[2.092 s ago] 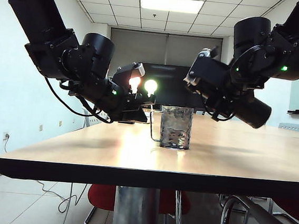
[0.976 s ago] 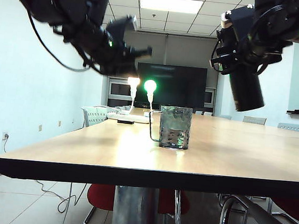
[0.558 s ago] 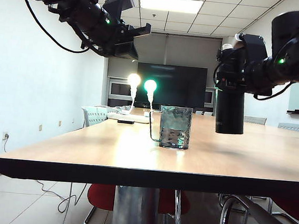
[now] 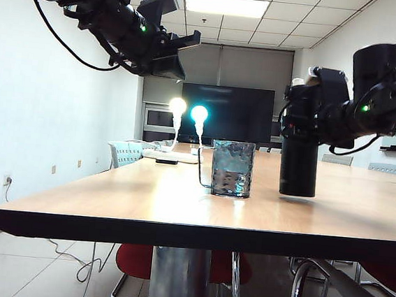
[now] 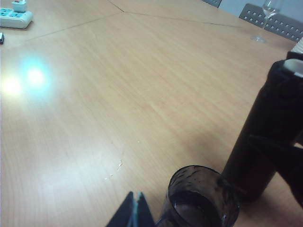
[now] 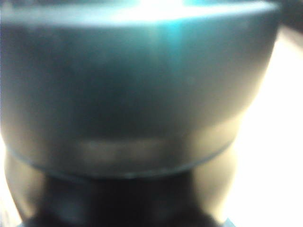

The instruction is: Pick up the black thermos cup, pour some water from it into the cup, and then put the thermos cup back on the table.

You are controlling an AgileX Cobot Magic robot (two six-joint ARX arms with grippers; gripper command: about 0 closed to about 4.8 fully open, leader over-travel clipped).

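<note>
The black thermos cup [image 4: 299, 169] stands upright to the right of the cup [image 4: 232, 169], its base at or just above the table [image 4: 109, 196]. My right gripper [image 4: 300, 127] is shut on its upper part. Up close in the right wrist view the black thermos cup [image 6: 137, 94] fills the blurred picture and hides the fingers. My left gripper [image 4: 181, 57] hangs high at the upper left, shut and holding nothing. Its closed tips [image 5: 137, 204] show above the table beside the cup [image 5: 199, 201], with the black thermos cup [image 5: 265, 142] just beyond.
Two lit lamps [image 4: 178, 108] [image 4: 199, 113] glow at the far end of the table. A white power strip [image 5: 14, 18] and a wine glass [image 5: 267, 14] stand farther off. The table's dark front edge [image 4: 196, 236] runs across the near side.
The right gripper swung the black thermos cup from tilted by the cup to upright and lowered it to the cup's right. The left arm rose from beside the cup to the upper left.
</note>
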